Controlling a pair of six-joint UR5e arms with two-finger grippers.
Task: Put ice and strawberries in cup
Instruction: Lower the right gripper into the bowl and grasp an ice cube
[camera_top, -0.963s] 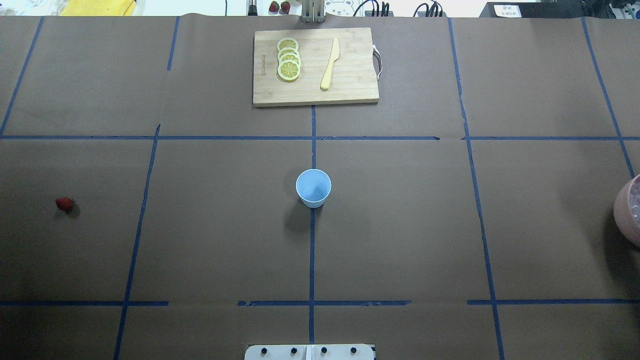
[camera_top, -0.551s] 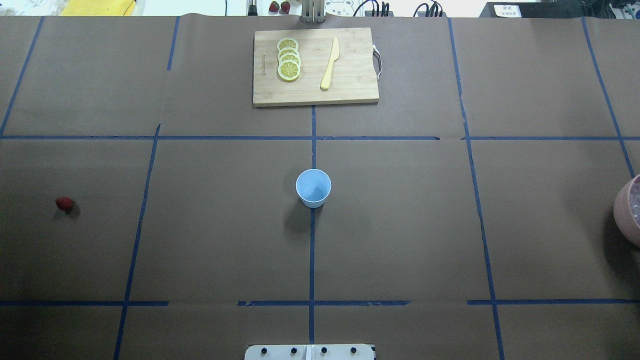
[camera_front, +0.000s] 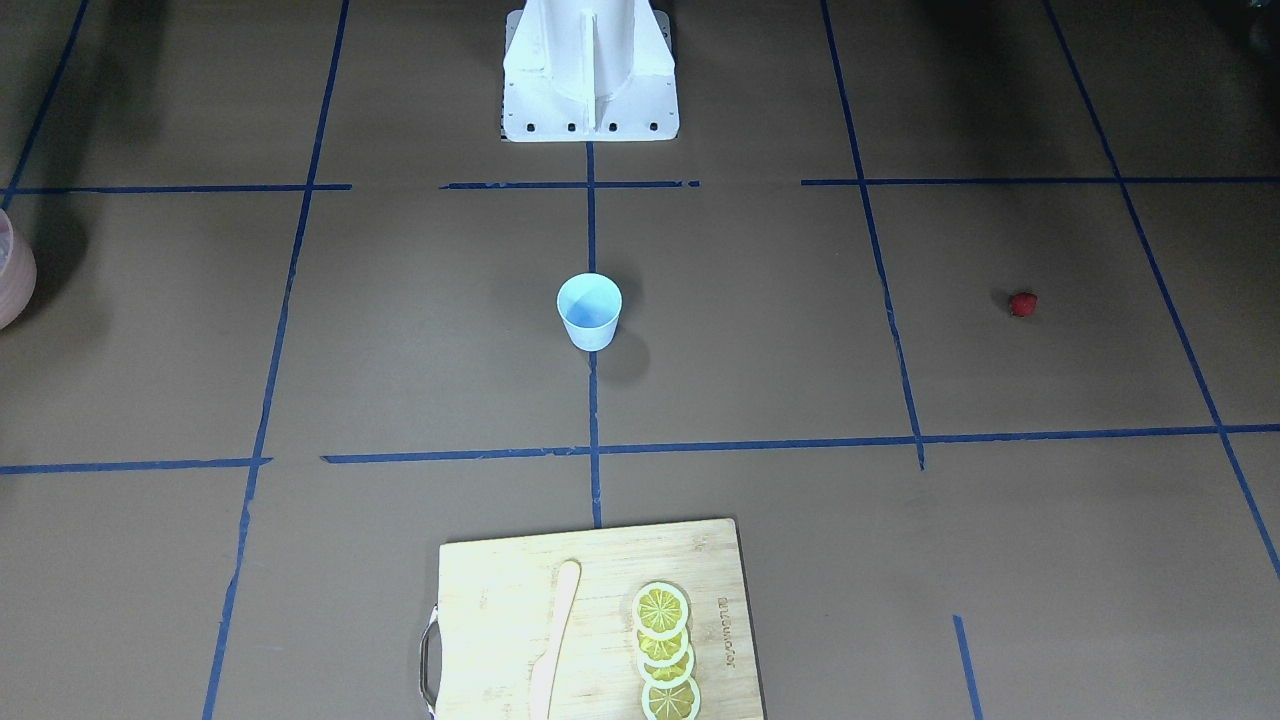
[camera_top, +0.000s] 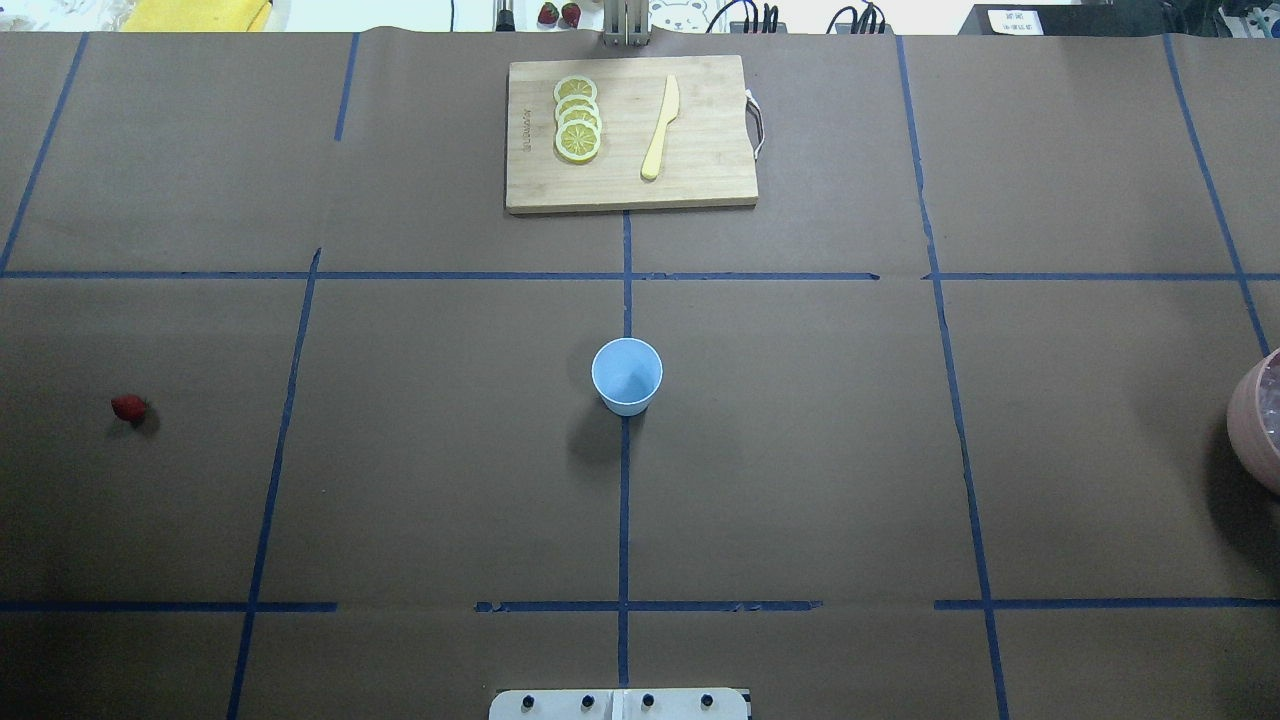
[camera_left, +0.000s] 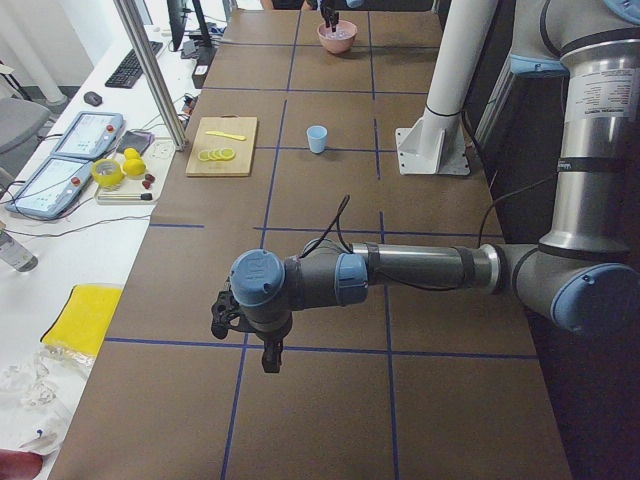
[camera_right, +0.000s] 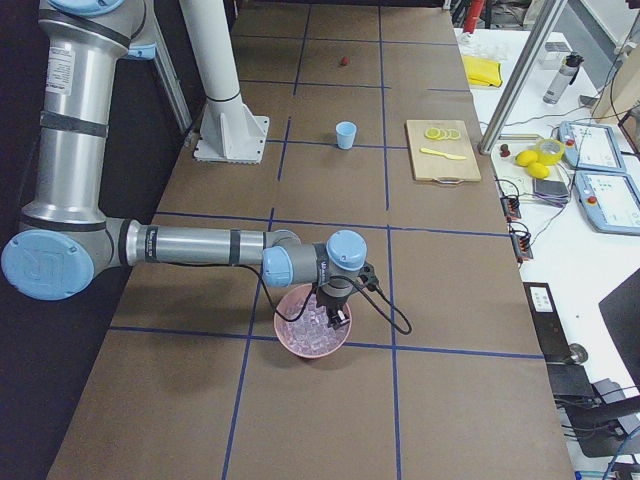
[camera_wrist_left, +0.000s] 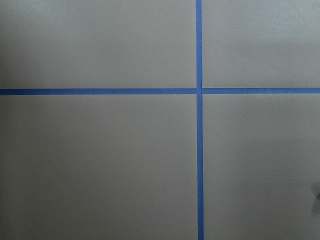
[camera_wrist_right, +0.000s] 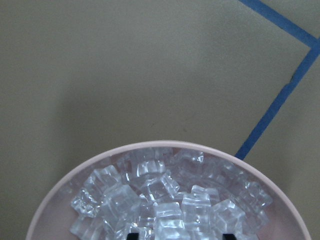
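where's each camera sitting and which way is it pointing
Front-facing: across the table, facing the robot's base, cup below it.
Overhead: behind the robot, looking forward; only its base shows.
Left: table's end; left arm, left pincer near.
Right: opposite end; right pincer over pink bowl.
Left wrist: straight down on taped paper; no body.
Right wrist: down onto ice; fingertips at bottom.
Exterior views all share the cup.

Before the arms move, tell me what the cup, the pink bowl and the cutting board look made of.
The cup: likely thin plastic or coated paper, matte pale blue, smooth wall. The pink bowl: probably plastic, smooth satin rim, holding clear glossy ice. The cutting board: bamboo or wood, pale striped grain.
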